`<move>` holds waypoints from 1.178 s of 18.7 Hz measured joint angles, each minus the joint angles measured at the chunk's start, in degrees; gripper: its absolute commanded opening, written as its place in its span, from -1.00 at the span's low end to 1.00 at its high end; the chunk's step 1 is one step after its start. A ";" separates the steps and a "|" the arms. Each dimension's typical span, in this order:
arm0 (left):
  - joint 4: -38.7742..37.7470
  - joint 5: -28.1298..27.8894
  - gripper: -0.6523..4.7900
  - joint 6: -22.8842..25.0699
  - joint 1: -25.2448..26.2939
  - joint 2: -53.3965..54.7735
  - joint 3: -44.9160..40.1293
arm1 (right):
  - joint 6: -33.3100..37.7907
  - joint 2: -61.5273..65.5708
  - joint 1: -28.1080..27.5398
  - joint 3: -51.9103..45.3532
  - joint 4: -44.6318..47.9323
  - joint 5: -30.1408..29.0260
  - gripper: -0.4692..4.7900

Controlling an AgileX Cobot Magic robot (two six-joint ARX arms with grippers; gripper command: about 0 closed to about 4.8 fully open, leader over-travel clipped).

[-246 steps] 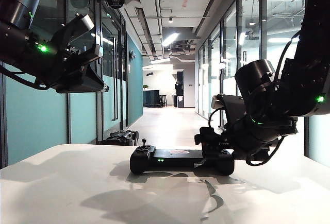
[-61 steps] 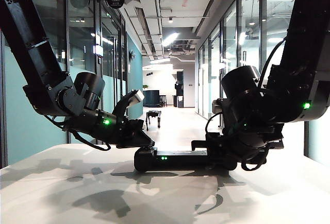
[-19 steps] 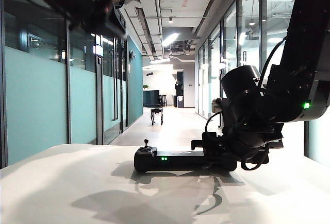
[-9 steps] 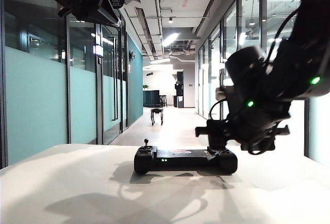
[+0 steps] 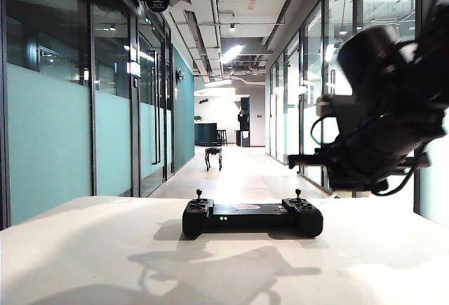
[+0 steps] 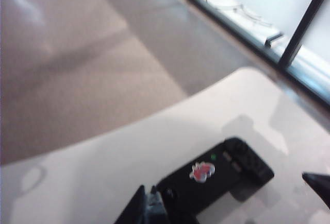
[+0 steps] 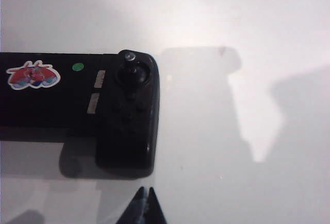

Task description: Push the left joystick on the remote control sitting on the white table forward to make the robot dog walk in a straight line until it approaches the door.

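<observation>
Above the right end of the remote control (image 7: 77, 98), the right gripper (image 7: 145, 199) hangs with its jaws clenched on nothing, clear of the white table (image 5: 365, 263); the left gripper (image 6: 150, 206) is high over the table, also shut on nothing. Only the exterior view shows the left joystick (image 5: 198, 195) upright and the robot dog (image 5: 213, 158) standing far down the glass-walled corridor, while the wrist views show a red sticker (image 7: 32, 75) on the controller.
</observation>
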 measured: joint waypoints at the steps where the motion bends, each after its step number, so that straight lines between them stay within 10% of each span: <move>1: 0.02 -0.35 -0.78 -0.17 0.00 -1.11 -0.24 | -0.02 -1.49 0.00 -1.14 0.02 0.02 -0.84; 22: 10.69 -17.16 -0.78 -2.56 -0.02 -41.07 -46.01 | -7.39 -27.78 0.04 -12.35 -2.49 -8.87 -0.84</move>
